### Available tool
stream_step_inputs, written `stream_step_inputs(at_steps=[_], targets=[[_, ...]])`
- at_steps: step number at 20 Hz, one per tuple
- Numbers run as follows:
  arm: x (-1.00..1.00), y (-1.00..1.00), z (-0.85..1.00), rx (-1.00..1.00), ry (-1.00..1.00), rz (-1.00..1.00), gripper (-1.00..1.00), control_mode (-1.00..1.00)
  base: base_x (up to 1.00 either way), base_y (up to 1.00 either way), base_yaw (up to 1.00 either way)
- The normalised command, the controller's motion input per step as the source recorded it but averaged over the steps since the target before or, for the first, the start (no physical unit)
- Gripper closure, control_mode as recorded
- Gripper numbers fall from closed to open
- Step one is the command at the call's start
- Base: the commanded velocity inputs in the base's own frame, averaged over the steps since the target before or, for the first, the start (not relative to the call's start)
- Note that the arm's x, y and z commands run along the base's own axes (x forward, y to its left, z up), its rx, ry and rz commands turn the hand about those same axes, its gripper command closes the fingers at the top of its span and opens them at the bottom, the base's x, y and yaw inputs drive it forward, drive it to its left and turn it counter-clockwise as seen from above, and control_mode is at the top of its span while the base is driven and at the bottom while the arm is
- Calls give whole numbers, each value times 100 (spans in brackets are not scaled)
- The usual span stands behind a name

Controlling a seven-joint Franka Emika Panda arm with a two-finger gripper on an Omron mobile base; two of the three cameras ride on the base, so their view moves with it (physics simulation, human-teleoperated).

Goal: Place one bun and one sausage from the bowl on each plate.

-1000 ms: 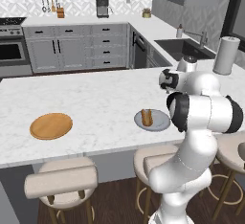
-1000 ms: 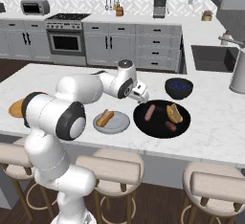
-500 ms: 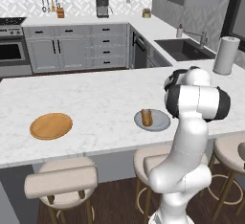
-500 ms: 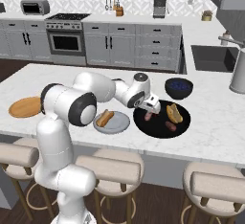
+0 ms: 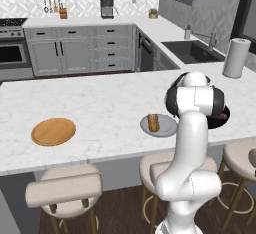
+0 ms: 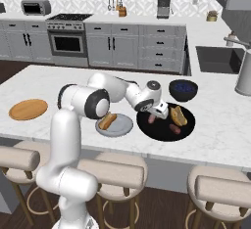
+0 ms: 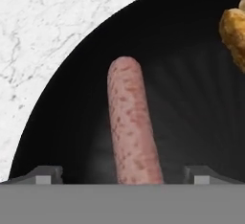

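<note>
Your pincer (image 7: 122,173) is hanging low over the black bowl (image 6: 159,131), its two tips spread wide apart with one sausage (image 7: 130,127) lying lengthwise between them; nothing is being pinched yet, so you are looking at open jaws straddling the target rather than a grip; from the right base camera the hand (image 6: 159,109) is sitting at the bowl's left rim, near the grey plate (image 6: 122,129).

Progress, as far as it shows: the grey plate is carrying what looks like a bun (image 6: 107,121); whether a sausage is lying with it is too small to tell; the wooden plate (image 6: 28,109) is sitting bare, well apart at the far left of the counter.

Still in the bowl: the sausage under your fingers, a second sausage (image 6: 175,129) toward the front, and a bun (image 6: 178,115) on the right side; a smaller dark bowl (image 6: 183,90) is standing just behind, not part of the job.

So roughly a quarter seems done; you are probably needing this sausage for the grey plate, then a full pair for the wooden one.
</note>
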Motion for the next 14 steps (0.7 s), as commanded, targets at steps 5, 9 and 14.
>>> stream_step_inputs(at_steps=[5,9,14], targets=[[19,-16,-32,7,3,0,-100,-100,0,0,0],[0,7,-50,1,4,0,-100,-100,0,0,0],[0,35,-47,0,2,0,-100,-100,0,0,0]])
